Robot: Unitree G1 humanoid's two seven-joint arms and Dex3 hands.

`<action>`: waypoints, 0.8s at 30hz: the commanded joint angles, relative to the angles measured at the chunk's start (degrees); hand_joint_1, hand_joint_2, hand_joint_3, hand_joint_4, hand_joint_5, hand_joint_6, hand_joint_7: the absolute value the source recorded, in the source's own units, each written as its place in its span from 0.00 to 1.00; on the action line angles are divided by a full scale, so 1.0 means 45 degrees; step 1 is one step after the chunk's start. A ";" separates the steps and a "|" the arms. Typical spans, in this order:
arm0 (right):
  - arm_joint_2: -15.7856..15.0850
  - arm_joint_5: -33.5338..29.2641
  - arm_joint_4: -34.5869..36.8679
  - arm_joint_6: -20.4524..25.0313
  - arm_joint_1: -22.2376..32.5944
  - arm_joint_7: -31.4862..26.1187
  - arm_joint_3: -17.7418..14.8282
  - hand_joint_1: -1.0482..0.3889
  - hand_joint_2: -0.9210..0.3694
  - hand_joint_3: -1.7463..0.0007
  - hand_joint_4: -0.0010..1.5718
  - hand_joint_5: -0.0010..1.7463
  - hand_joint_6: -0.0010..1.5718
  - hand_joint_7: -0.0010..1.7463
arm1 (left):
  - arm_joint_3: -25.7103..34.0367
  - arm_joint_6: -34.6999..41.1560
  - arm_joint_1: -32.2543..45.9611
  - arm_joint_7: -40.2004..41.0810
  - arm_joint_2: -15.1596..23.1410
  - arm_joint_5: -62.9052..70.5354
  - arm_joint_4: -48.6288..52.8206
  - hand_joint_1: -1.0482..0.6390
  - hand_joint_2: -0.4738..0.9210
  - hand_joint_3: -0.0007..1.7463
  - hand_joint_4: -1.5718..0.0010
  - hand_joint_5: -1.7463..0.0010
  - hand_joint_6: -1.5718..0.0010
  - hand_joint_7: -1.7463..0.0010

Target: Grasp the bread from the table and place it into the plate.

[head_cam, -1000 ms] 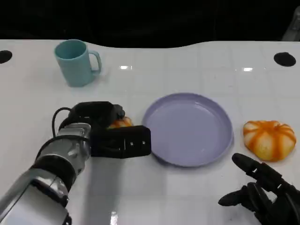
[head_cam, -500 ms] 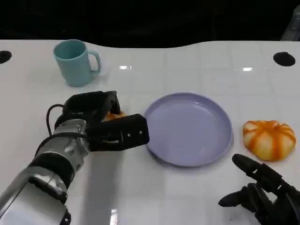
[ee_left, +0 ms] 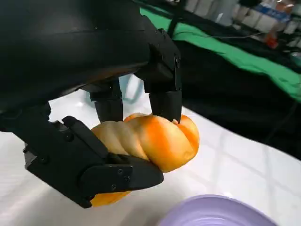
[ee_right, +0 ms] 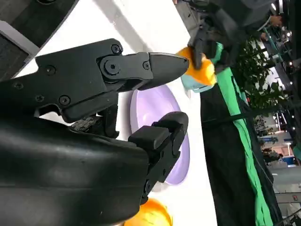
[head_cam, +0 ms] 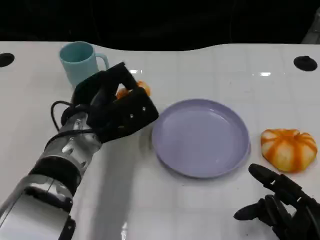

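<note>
Left hand [head_cam: 117, 112]: you see it clenched around the bread [head_cam: 131, 89], fingers above and thumb below, as the left wrist view confirms.
Bread: a twisted orange-and-cream roll, clear of the desk [head_cam: 210, 210] and carried in the air, near the teal mug [head_cam: 80, 62] and just left of the plate [head_cam: 200, 137].
Change: a second ago the left hand lay low on the desk with the roll half hidden beneath it; now the hand has risen and tipped upward, and the roll has left the surface with it.
Meaning: you may judge the grasp complete and the lift made; the carry to the plate remains.
Plate: lavender, round, nothing in it, unmoved at the centre of the desk.
Second bun [head_cam: 289, 149]: a striped orange round, resting on the desk to the right of the plate, untouched.
Right hand [head_cam: 280, 207]: low at the near edge, fingers apart and holding nothing, where it was a second ago.
Next move: you will likely need a short sweep rightward, then a lowering over the plate's middle before letting go.
</note>
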 commanded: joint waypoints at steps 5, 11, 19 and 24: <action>-0.0233 0.0174 0.0106 -0.0065 -0.0057 0.0174 -0.0223 0.21 0.00 0.82 0.47 0.63 0.65 0.10 | -0.1055 -0.1510 -0.0805 -0.0878 -0.0346 0.0800 -0.0805 0.54 0.68 0.67 0.46 0.00 0.58 0.00; -0.0162 0.0189 -0.0121 0.0183 0.0066 -0.0038 -0.0190 0.21 0.00 0.83 0.47 0.63 0.66 0.11 | -0.1955 -0.1955 -0.1005 -0.0742 -0.1023 0.1575 -0.0518 0.53 0.69 0.63 0.45 0.00 0.57 0.00; -0.0219 0.0046 -0.0107 0.0008 0.0072 0.0045 -0.0157 0.21 0.00 0.83 0.46 0.63 0.66 0.11 | -0.2614 -0.1904 -0.1225 -0.0826 -0.1635 0.2167 0.0236 0.51 0.76 0.59 0.43 0.00 0.56 0.00; -0.0163 0.0315 -0.0143 0.0172 0.0085 0.0166 -0.0179 0.21 0.00 0.83 0.46 0.62 0.66 0.11 | -0.3001 -0.1645 -0.1281 -0.0747 -0.1912 0.2565 0.0555 0.52 0.80 0.50 0.43 0.00 0.58 0.00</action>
